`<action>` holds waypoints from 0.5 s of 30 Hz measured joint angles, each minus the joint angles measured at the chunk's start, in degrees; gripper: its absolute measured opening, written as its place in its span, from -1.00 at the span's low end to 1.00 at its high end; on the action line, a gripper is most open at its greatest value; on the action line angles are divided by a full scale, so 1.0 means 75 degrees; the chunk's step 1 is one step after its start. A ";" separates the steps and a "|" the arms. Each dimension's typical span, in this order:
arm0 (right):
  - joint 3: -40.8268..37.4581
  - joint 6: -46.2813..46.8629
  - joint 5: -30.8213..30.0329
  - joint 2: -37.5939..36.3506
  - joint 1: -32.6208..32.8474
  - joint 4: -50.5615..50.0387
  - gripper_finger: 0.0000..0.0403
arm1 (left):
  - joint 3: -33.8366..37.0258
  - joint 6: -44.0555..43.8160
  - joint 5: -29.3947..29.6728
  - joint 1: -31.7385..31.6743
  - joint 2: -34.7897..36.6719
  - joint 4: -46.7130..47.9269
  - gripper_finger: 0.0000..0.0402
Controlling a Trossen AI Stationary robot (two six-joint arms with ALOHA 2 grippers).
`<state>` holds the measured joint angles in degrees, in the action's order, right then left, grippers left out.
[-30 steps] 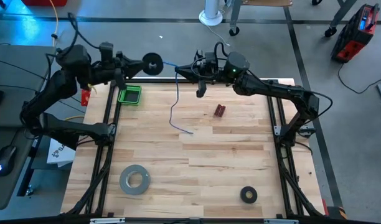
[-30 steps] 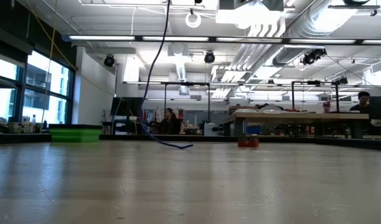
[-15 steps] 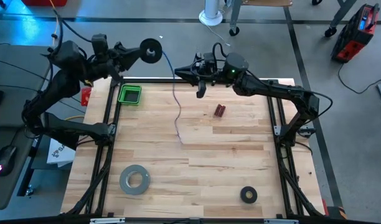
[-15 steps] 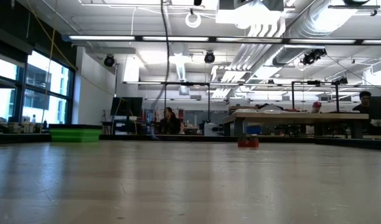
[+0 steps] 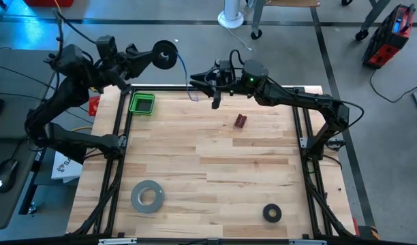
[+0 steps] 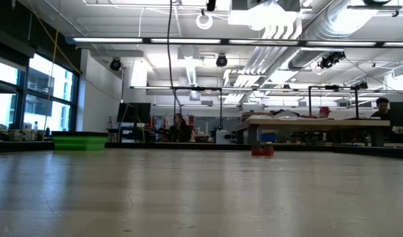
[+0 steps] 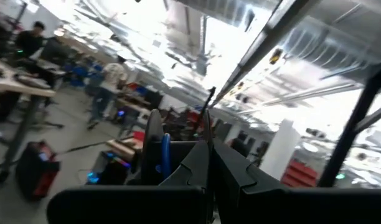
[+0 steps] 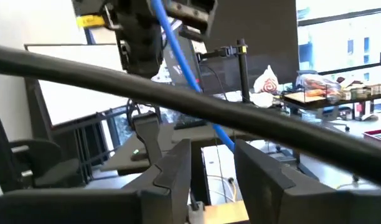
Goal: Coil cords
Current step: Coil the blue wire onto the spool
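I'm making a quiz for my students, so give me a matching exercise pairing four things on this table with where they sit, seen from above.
Things:
1. green tray
2. grey tape roll
3. black ring
4. small red block

Places:
A. near edge, right of middle
B. far left corner
C. far half, right of middle
D. near edge, left side

Pairs: 1-B, 2-D, 3-A, 4-C

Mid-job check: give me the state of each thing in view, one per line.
Blue cord: off the table, strung from spool toward right gripper.
Black spool: held up by left gripper, shut.
Right gripper: fingers apart, cord just beyond them.
Green tray: upright.
Grey tape roll: flat.
Black ring: flat.
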<state>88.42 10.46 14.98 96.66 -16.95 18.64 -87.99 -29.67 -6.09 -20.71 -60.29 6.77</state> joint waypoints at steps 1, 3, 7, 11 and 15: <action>0.0000 -0.0052 0.0000 0.0000 0.0000 -0.0025 -0.41 | 0.0000 -0.0114 -0.0083 0.0000 0.0026 -0.0057 -1.00; 0.0002 -0.0200 0.0081 0.0000 -0.0003 -0.0013 -0.37 | 0.0000 -0.0288 -0.0264 0.0000 0.0040 -0.0155 -1.00; 0.0379 -0.0942 0.0344 0.0000 0.0105 -0.0665 -0.27 | 0.0009 -0.0634 -0.0326 0.0003 0.0020 -0.0314 -1.00; 0.0929 -0.1702 0.0237 0.0000 0.0241 -0.1569 -0.14 | 0.0004 -0.0834 -0.0320 0.0003 0.0037 -0.0629 -1.00; 0.1335 -0.1860 0.0200 0.0000 0.0303 -0.2069 -0.08 | 0.0003 -0.0840 -0.0320 0.0003 0.0025 -0.0729 -1.00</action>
<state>98.44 -3.49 16.49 96.66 -14.68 3.13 -87.96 -35.97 -8.49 -20.69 -60.10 1.30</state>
